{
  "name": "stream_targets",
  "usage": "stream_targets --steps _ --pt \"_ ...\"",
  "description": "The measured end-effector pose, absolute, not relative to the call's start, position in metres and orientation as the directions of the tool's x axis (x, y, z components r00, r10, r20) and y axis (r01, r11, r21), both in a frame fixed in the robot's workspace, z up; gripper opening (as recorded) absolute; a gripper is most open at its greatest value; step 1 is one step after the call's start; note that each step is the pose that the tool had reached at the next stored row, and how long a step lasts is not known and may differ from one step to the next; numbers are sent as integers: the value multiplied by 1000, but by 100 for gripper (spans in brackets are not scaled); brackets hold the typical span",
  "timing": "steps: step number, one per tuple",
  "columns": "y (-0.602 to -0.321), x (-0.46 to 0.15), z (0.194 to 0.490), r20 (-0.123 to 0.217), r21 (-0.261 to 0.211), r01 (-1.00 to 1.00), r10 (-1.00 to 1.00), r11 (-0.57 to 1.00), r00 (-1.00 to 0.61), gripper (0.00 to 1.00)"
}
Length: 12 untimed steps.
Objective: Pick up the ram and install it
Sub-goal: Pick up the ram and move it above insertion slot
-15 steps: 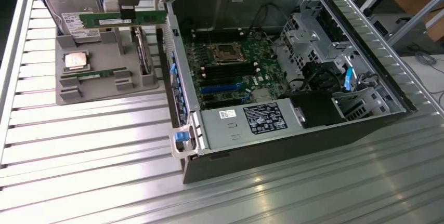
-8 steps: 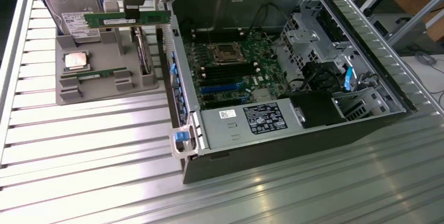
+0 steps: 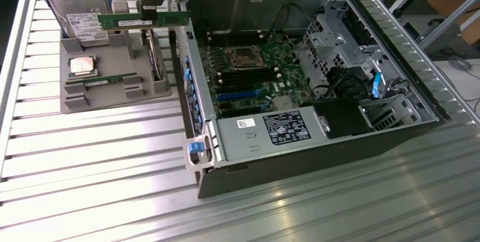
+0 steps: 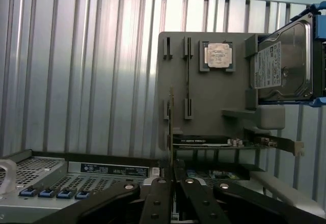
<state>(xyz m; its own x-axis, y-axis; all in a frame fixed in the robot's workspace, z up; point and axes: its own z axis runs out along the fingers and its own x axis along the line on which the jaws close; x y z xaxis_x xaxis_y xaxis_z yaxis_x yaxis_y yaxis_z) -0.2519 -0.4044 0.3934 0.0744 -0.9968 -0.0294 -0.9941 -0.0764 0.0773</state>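
ram [image 3: 143,21] | showing green board with white label | hanging level in the air, long edge down | hovering over grey tray [image 3: 112,93], just beside open computer case [image 3: 248,180]

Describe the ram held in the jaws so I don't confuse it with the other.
In the exterior view, left of the open computer case stands a grey parts holder. The ram hangs lifted above it, near the hard drive; its twin sits slotted in the holder beside the CPU.
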Motion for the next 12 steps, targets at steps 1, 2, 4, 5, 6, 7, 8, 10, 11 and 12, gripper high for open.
stream_targets --steps 1,2,4,5,6,7,8,10,11,12 --pt "-404 -250 393 -29 78 -994 -997 -76 74 13" --pt "-404 -249 393 -30 78 -994 -997 -76 74 13" --pt "-404 -247 393 -30 79 -994 -997 -76 74 13" --pt "-404 -247 393 -30 79 -994 -997 -76 74 13" --pt "-404 -246 393 -30 80 -994 -997 -76 74 13" --pt "-404 -246 393 -30 80 -994 -997 -76 74 13" --pt "-404 -245 393 -30 80 -994 -997 -76 74 13" --pt "-404 -244 393 -30 80 -994 -997 -76 74 13" --pt "-404 -243 393 -30 81 -994 -997 -76 74 13" --pt "-404 -242 393 -30 81 -994 -997 -76 74 13"
